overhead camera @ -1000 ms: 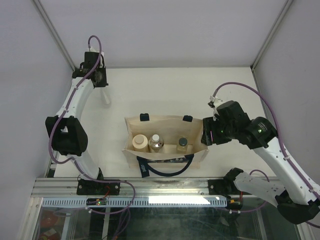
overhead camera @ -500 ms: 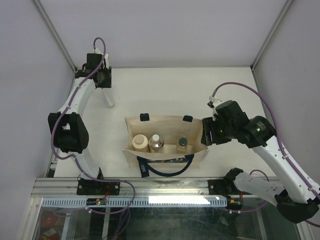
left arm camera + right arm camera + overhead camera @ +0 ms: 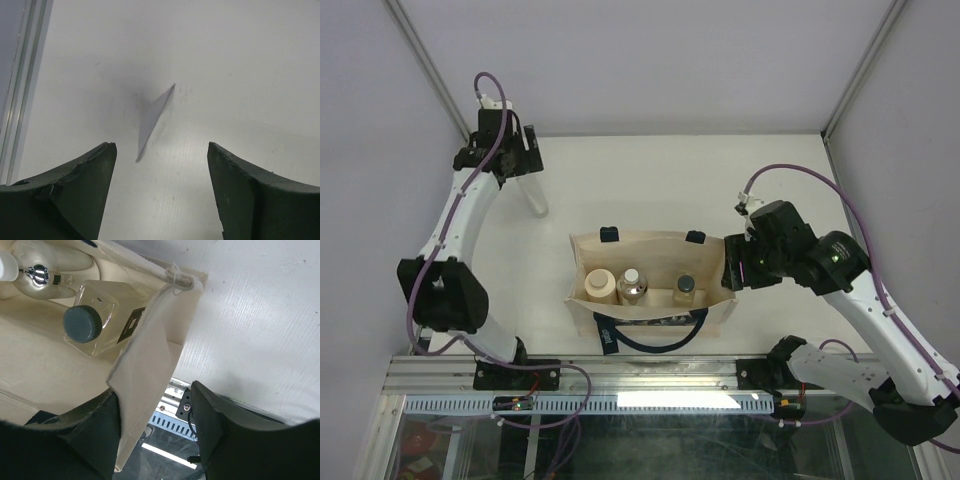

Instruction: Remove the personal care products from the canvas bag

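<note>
Far-left on table (image 3: 720,170), left gripper (image 3: 523,170) hangs over upright tube (image 3: 535,198), jaws wide apart, nothing btwn them. Wrist cam shows the tube on the surface below the fingertips, clear of both. It reads as a thin sliver there, but it stands upright on its end. That's 1 of 4 out. Beige bottle (image 3: 601,286), silvery bottle (image 3: 632,285) and clear bottle w/ dark cap (image 3: 684,288) stand upright inside canvas bag (image 3: 585,318), mid-table. Right gripper (image 3: 732,272) is part open astride the bag's right end wall, fabric loose btwn fingers (image 3: 220,440). Step in hand as I read it: clear the tube, go back for next bottle. Lift left straight up before any sideways move so fingers don't flick the tube. Approach bag vert from above w/ jaws pre-opened. Take beige bottle first, it's nearest the left arm; grip below cap, not on it. Stay off navy strap (image 3: 650,340) at front. Right shouldn't tug, else bottles may tip.
</note>
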Motion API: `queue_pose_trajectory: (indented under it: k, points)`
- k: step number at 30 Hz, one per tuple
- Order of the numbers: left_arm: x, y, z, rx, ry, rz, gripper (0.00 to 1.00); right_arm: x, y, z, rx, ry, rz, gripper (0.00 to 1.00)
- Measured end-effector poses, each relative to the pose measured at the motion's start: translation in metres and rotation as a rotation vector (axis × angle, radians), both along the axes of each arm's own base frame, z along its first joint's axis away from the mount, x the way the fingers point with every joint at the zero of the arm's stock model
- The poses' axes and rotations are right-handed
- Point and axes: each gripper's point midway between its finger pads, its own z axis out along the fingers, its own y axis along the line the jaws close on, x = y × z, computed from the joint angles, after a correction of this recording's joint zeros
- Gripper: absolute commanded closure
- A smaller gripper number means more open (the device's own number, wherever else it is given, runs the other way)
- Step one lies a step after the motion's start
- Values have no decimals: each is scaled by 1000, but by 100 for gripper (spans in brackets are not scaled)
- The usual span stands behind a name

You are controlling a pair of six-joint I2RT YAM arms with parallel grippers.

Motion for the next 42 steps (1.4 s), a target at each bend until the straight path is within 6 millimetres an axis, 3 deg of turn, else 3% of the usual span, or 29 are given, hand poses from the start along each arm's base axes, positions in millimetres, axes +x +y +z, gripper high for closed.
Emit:
queue_pose_trajectory:
  k: [5,9,13,14,20,24,27,31,37,42]
  points:
    - [-39,-24,71,-67,-167,-22,22,-1,0,2,17,-3,-18,43]
    - [-67,-50,115,-121,-277,-88,16,-4,-1,5,37,-12,-33,45]
    - [-93,-103,138,-233,-325,-227,10,-7,-2,5,55,-9,-50,49]
    - [-103,-127,140,-273,-325,-284,8,-9,-2,3,60,-3,-53,50]
    - [-166,-242,119,-399,-245,-591,8,-23,-2,-6,100,32,-62,55]
    - [-222,-292,95,-428,-190,-776,8,-37,-3,-14,143,62,-76,55]
    - [-260,-313,85,-444,-159,-882,9,-47,-4,-21,176,90,-97,55]
    - [-291,-328,76,-450,-139,-971,10,-58,-4,-34,201,144,-131,55]
    - [-328,-351,48,-392,-87,-1056,10,-62,0,-45,215,192,-160,55]
    - [-337,-364,1,-245,-7,-991,8,-59,1,-47,201,199,-165,54]
